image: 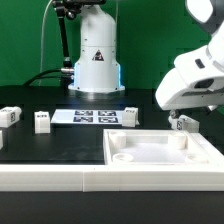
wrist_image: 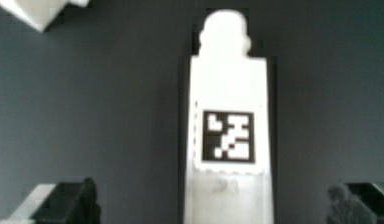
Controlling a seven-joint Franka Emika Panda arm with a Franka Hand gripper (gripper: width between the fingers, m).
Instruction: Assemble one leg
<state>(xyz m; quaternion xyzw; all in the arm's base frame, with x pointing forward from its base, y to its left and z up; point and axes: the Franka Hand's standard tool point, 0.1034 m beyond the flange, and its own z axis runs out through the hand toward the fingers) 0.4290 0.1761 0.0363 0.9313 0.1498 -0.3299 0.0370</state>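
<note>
**Task status.** The leg, a small white plastic rectangular post with a black-and-white square marker tag on its face and a rounded peg at one end, lies flat on the black surface. In the exterior view it sits at the right of the frame, just beyond the far right corner of the large white square plastic tray-like piece with a raised rim. The end effector hangs over the leg with its jaws wide. In the wrist view the two dark fingers stand on either side of the post with dark surface visible in both gaps, so nothing is held. No leg appears fitted to the tray-like piece. Judged from this, grasping, carrying and inserting are all left to do.

**Clearance.** The raised rim lies near the leg on the camera side, so a descent calls for care there. Three similar white tagged posts lie well apart, toward the left and centre of the frame. The thin flat white marker board lies at centre, clear of the work area.
</note>
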